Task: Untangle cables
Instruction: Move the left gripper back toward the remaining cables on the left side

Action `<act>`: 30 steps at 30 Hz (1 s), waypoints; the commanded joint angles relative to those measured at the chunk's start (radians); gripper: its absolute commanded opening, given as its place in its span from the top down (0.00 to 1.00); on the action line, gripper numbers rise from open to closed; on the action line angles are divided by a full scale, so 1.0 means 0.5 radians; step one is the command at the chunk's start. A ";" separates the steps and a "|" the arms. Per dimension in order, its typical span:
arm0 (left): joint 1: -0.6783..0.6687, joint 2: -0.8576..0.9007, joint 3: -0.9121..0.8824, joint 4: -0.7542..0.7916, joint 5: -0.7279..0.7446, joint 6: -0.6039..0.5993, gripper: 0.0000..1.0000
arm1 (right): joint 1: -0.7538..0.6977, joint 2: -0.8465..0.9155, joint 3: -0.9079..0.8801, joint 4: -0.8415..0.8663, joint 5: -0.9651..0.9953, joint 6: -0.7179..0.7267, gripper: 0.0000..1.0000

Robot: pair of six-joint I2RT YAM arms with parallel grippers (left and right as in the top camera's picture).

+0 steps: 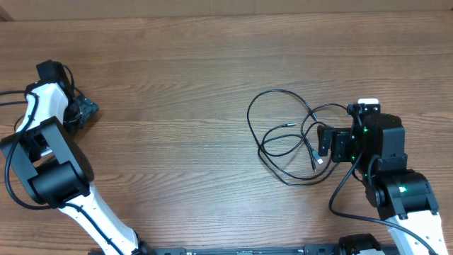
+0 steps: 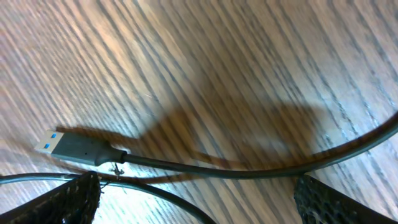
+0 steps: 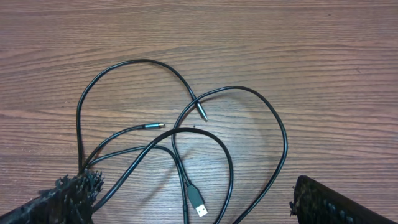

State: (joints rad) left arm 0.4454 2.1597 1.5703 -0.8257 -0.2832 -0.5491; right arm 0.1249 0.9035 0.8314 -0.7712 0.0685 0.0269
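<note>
Hands: left hand (image 1: 85, 108) and right hand (image 1: 324, 142) are both gaping wide, holding nothing.
Right hand is well above the cables (image 3: 148, 61), not tightening the tangle.

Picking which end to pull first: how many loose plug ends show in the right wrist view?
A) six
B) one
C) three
C: among the cables three plug ends lie bare on the table, namely the upper slim plug, the left slim plug and the wider USB plug near the bottom edge.
</note>
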 commanded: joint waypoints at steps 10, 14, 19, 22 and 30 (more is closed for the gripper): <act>-0.068 -0.180 -0.027 -0.037 -0.173 0.163 0.00 | -0.003 -0.009 0.041 0.012 -0.008 0.014 0.00; -0.198 -0.518 -0.015 0.028 -0.166 0.327 0.00 | -0.003 -0.009 0.041 0.013 -0.008 0.014 0.00; -0.459 -0.883 -0.015 0.094 -0.113 0.761 0.00 | -0.003 -0.009 0.042 0.027 -0.008 0.014 0.00; -0.647 -1.021 -0.015 0.081 0.056 1.077 0.00 | -0.003 -0.009 0.042 0.049 -0.023 0.014 0.00; -1.201 -1.093 -0.017 -0.130 0.662 1.391 0.01 | -0.003 -0.018 0.069 0.079 -0.077 0.014 0.00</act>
State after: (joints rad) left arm -0.0715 1.6047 1.5639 -0.8684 -0.1112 0.0444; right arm 0.1249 0.9035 0.8314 -0.7368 0.0441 0.0265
